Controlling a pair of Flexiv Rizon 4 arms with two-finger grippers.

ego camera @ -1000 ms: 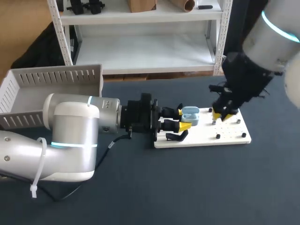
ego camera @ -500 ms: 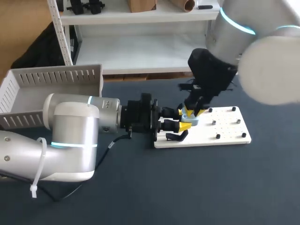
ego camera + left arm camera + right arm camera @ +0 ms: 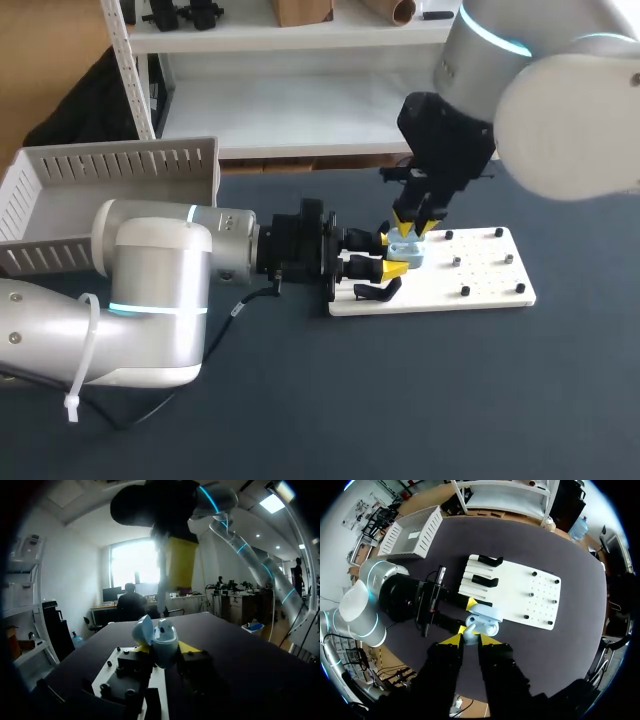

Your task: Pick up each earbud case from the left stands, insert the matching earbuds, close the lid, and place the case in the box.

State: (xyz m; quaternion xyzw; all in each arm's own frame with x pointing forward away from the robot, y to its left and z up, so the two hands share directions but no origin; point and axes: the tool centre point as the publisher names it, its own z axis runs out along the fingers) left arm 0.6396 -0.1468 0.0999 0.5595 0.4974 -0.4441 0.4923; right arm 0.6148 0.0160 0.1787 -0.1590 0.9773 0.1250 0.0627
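Left wrist view: the left end effector (image 3: pixel 165 651) is pinching the pale blue earbud case (image 3: pixel 163 637) between its yellow tips, with the lid standing open, just over the near end of the white board (image 3: pixel 485 288). Directly above the case, the right end effector (image 3: pixel 413 230) is hanging with its tips nipping a small pale blue earbud (image 3: pixel 470 633). Farther off, the grey box (image 3: pixel 110 185) is sitting at the table's (image 3: pixel 420 400) far left.

Dark grey-blue table (image 3: pixel 400 400) is carrying a flat white board with black pegs (image 3: pixel 490 288) near its middle. A white slotted plastic box (image 3: pixel 110 165) is sitting at the far left corner.
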